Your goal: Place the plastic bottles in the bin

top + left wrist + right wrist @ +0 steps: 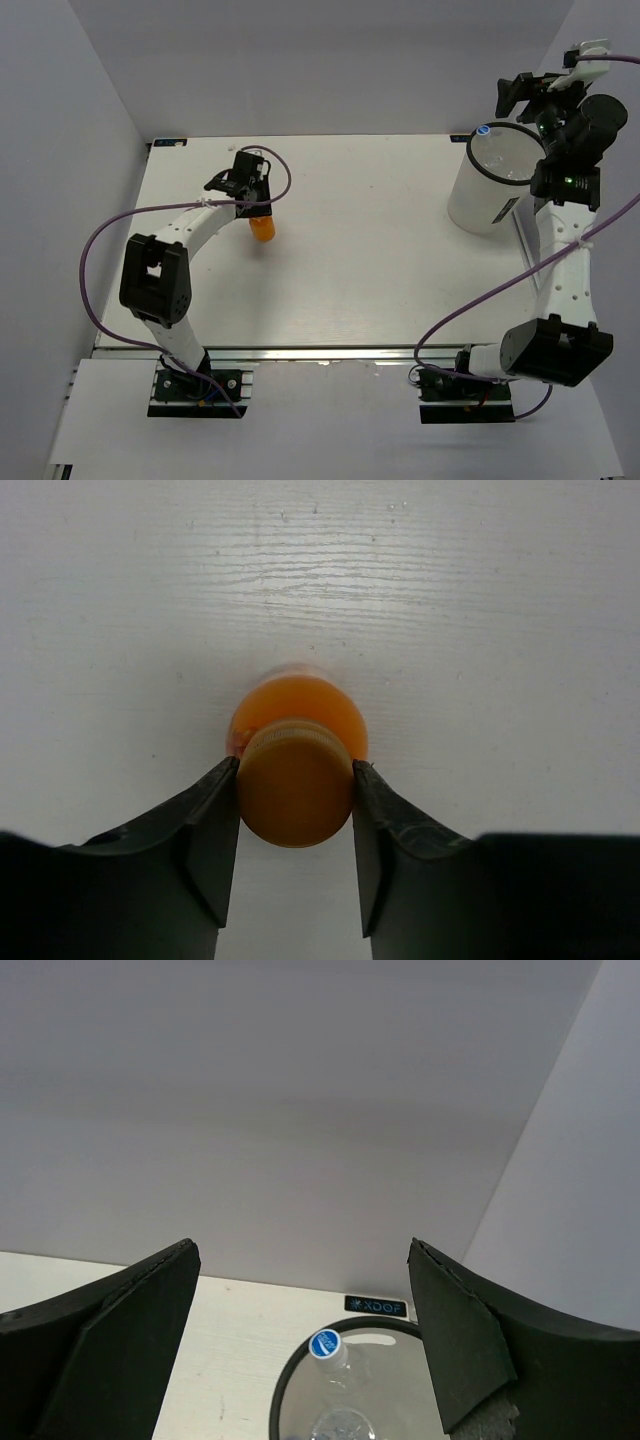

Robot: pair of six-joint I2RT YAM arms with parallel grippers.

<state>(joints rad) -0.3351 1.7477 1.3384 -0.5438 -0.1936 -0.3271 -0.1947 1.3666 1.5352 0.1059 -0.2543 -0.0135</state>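
Found the left end effector (295,770) clamped on the cap of the orange bottle (300,712), one finger pressed to each side of the cap, with the bottle's body pointing away from the wrist camera. Located that bottle, in the top view, over the left-centre of the bench (380,270), well apart from the bin (475,205). Could not tell whether it rested on the bench or hung just clear of it.

Saw the right end effector (300,1250) with its fingers wide apart and nothing between them, high over the far side of the bin. Located the bin upright near the bench's far right corner. Noted a clear bottle (335,1360) with a blue cap inside the bin, the cap close against the rim. Made out more clear plastic lower in the bin, too cropped to count.
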